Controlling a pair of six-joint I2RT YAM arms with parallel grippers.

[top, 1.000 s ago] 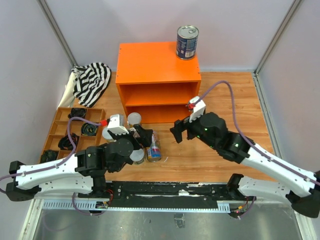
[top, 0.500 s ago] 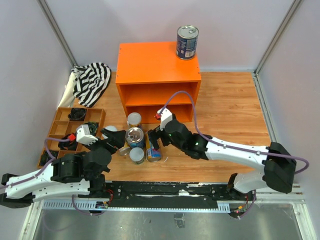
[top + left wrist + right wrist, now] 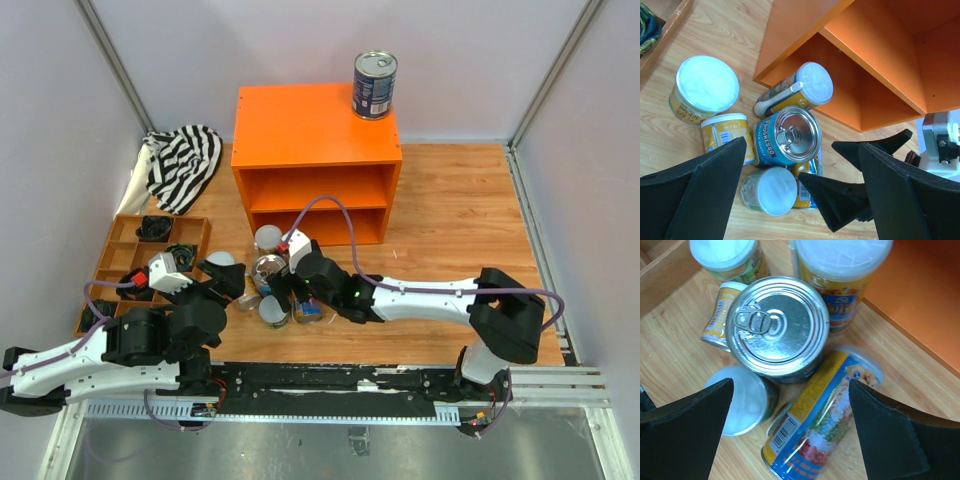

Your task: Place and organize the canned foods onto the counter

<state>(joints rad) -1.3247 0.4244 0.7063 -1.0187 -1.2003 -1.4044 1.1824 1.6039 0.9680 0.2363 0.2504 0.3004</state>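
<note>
One wide blue-labelled can (image 3: 375, 85) stands on the back right corner of the orange counter (image 3: 300, 125). The other canned foods cluster on the wood in front of it. There a blue silver-topped can (image 3: 777, 327) stands upright. A slim colourful can (image 3: 820, 422) lies on its side beside it, a second slim can (image 3: 840, 275) stands behind, and small white-lidded cans (image 3: 742, 400) sit around them. My right gripper (image 3: 790, 437) hovers open above the lying slim can and the silver-topped can. My left gripper (image 3: 800, 200) is open, left of the cluster, holding nothing.
A low brown compartmented tray (image 3: 105, 285) with dark items sits at the left. A striped cloth (image 3: 185, 160) lies behind it. The right arm's forearm (image 3: 420, 298) stretches across the front of the table. The counter's open shelves (image 3: 880, 55) face the cans.
My right arm swung left and lowered over the can cluster. My left arm pulled back to the left, uncovering the cans. Both grippers stayed open.
</note>
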